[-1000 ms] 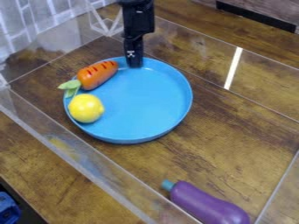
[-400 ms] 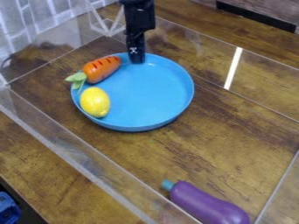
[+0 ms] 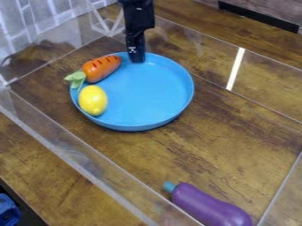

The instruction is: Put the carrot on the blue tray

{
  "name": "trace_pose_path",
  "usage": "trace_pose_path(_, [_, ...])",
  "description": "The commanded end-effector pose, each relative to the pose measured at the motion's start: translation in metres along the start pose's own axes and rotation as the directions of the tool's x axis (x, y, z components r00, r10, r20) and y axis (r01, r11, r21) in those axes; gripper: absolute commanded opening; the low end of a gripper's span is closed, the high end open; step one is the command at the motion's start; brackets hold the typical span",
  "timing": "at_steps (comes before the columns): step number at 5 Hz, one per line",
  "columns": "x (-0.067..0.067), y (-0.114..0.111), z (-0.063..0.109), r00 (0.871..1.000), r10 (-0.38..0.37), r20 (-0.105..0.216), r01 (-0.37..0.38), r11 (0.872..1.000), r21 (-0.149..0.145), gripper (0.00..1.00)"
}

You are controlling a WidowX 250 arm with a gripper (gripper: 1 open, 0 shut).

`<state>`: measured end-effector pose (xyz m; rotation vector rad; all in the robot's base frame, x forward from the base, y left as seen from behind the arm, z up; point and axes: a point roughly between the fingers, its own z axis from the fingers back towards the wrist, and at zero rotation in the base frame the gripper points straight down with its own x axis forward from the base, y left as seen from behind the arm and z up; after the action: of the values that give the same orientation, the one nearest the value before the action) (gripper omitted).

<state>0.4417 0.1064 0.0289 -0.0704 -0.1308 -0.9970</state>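
The round blue tray lies in the middle of the wooden table. Across its far-left rim rests the orange carrot, its body tilted onto the tray and its green stub hanging out over the left edge. My gripper points straight down, with its black fingertips together at the tray's far rim, just right of the carrot's tip. The fingers are shut. I cannot tell whether they pinch the rim or only press against it. The carrot is not in the fingers.
A yellow lemon sits inside the tray at its left. A purple eggplant lies near the front right. Clear plastic walls fence in the work area, and white tiles stand at the back left.
The tray has slid a little away from the camera along with the gripper, carrying the carrot and lemon with it. The fingers stayed shut.
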Motion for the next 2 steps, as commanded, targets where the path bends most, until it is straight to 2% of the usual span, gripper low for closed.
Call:
trace_pose_path(1, [-0.017,0.016,0.032,1.0,0.001,0.009,-0.001,0.999,0.043,0.0])
trace_pose_path(2, [-0.026,0.026,0.046,1.0,0.022,0.01,-0.022,0.999,0.046,0.0])
